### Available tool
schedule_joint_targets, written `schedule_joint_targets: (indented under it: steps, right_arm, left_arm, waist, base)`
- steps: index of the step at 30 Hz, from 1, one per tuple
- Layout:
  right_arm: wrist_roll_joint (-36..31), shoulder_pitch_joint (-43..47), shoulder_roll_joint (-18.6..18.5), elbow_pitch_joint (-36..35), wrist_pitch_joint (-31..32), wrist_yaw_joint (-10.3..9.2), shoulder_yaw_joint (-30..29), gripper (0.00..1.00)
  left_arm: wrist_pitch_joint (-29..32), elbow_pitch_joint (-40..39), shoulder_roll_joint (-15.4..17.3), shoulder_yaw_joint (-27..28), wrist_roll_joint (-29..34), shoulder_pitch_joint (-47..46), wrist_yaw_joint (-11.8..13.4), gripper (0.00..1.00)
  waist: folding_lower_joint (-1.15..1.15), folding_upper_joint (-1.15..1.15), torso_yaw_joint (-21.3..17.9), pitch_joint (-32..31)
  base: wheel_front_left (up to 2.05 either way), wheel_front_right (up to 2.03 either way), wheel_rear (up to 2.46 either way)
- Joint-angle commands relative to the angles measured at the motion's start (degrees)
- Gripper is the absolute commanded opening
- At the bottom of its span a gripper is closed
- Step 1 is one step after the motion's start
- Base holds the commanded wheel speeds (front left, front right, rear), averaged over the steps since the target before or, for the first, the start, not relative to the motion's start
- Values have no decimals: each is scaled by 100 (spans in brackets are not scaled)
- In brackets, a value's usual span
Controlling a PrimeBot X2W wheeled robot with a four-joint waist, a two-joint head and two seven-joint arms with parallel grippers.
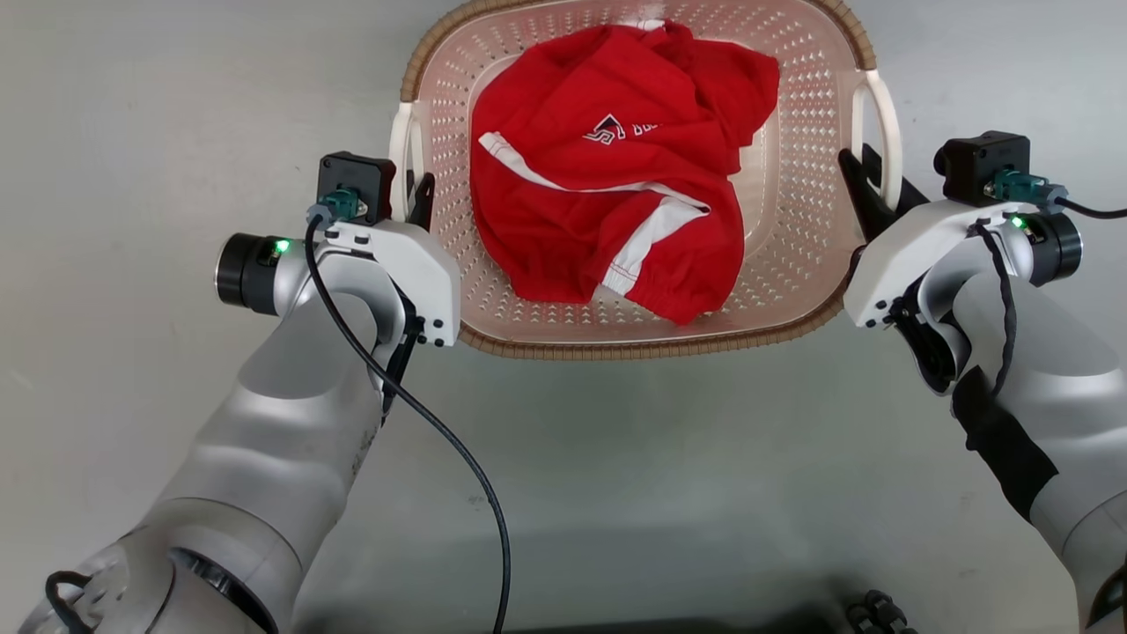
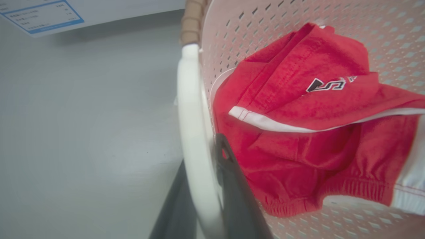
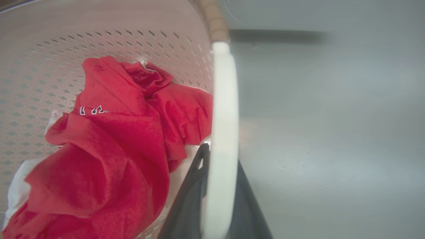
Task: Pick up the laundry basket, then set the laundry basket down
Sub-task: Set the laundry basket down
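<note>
The laundry basket (image 1: 797,229), pale pink and perforated with a brown woven-look rim, is over a grey floor (image 1: 132,132). Whether its base touches the floor or hangs above it cannot be told. Inside the basket lies a crumpled red garment (image 1: 607,185) with white trim and a small printed logo, covering most of the bottom.

On the basket's left side is the white left handle (image 1: 401,154), and the left end effector (image 1: 412,198) is clamped on it. In the left wrist view one dark finger (image 2: 232,192) presses the handle's inner face, on the garment's side, and the other lies against its outer face.

On the basket's right side the right handle (image 1: 886,132) is gripped the same way by the right end effector (image 1: 872,180). The right wrist view shows that handle pinched between two dark fingers (image 3: 191,192).

Both pale forearms reach the basket from its near side. Beyond the basket's left handle, the left wrist view shows a white panel (image 2: 132,8) bearing a blue-bordered label.
</note>
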Motion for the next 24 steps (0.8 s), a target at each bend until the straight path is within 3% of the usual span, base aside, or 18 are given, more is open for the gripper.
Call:
schedule_joint_targets:
  steps: [1,20,21,22,23,24]
  right_arm:
    - [-118,159,-232,15,-51,-15,-17,0]
    - [-469,80,-207,70,-51,-15,-317,0]
    - [-483,66,-211,104,-51,-15,-333,30]
    - [-498,54,-212,147,-51,-15,-352,70]
    - [-528,37,-214,180,-51,-15,-369,100]
    - [-556,26,-214,203,-51,-15,-397,100]
  left_arm:
    - [-95,73,380,63,75,-115,103,0]
    - [-132,99,311,151,89,-216,182,0]
    - [-132,104,301,191,47,-208,195,9]
    - [-132,108,291,232,8,-201,209,35]
    - [-132,111,278,240,-3,-191,215,62]
    - [-132,115,266,239,-6,-181,219,100]
  waist:
    - [0,0,-6,78]
    - [0,0,39,384]
    - [0,0,44,388]
    - [0,0,48,388]
    - [0,0,51,387]
    - [0,0,56,384]
  base:
    - [0,0,0]
    - [0,0,0]
    - [0,0,0]
    - [0,0,0]
    - [0,0,0]
    - [0,0,0]
